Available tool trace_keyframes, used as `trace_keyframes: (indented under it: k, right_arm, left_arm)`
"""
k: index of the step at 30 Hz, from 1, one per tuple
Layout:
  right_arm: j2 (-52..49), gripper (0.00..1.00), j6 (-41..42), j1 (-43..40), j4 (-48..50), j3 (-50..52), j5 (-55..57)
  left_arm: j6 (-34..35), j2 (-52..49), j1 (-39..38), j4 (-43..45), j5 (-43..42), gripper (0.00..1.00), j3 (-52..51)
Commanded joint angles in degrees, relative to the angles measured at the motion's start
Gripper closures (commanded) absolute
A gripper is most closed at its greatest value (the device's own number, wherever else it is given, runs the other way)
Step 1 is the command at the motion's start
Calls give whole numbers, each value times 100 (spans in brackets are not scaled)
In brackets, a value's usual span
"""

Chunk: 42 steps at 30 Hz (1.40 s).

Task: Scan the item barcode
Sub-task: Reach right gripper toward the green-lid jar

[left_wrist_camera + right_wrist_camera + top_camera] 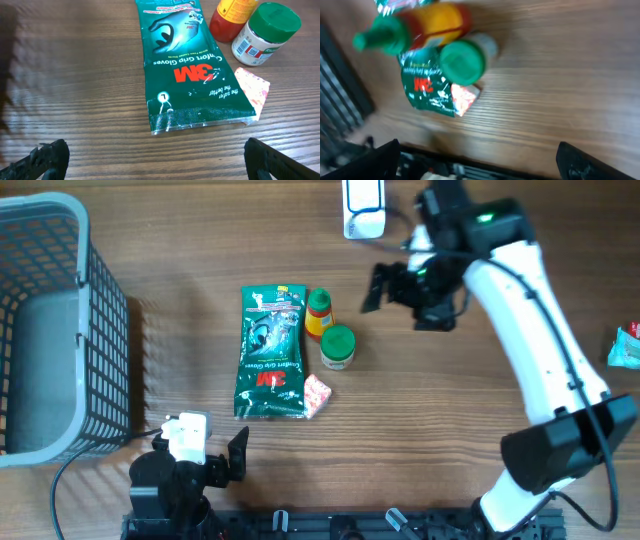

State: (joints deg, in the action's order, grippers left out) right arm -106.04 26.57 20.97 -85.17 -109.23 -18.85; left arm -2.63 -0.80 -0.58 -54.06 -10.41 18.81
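On the tabletop (450, 440) the 3M glove packet (270, 352) lies ungrasped; I find left tool (157, 162) and right tool (480, 162) both apart, empty. Scanning not yet begun.

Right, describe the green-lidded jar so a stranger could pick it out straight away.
Find the grey basket at the far left, then the long green gloves pack lying in the middle. The jar stands just off the pack's right edge, between an orange-red sauce bottle and a flat pink packet; alone among them it has a wide, round green lid over a white labelled body.
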Motion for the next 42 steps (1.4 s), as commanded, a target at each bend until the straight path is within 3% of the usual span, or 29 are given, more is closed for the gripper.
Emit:
trace_keyframes:
  k: [1,8,23,30,36,38,42]
  right_arm:
    - [190,0,-234,614,179,-13,929]
    - [-42,0,2457,1276,752,39,1403]
    - [-887,0,3259,1384,1558,1019,1473]
    - [-219,0,2870,1532,1626,702,1311]
    - [533,0,608,1598,2531,621,1652]
    - [538,0,114,1554,2741,590,2015]
    - [302,0,-225,1325,3110,518,1707]
  left_arm:
    - [35,42,33,-4,-68,0,-7]
    - [35,42,33,-4,-68,0,-7]
    - [35,42,33,-4,-68,0,-7]
    - [35,42,33,-4,-68,0,-7]
    - [35,42,33,-4,-68,0,-7]
    - [35,42,33,-4,-68,0,-7]
    - [35,42,33,-4,-68,0,-7]
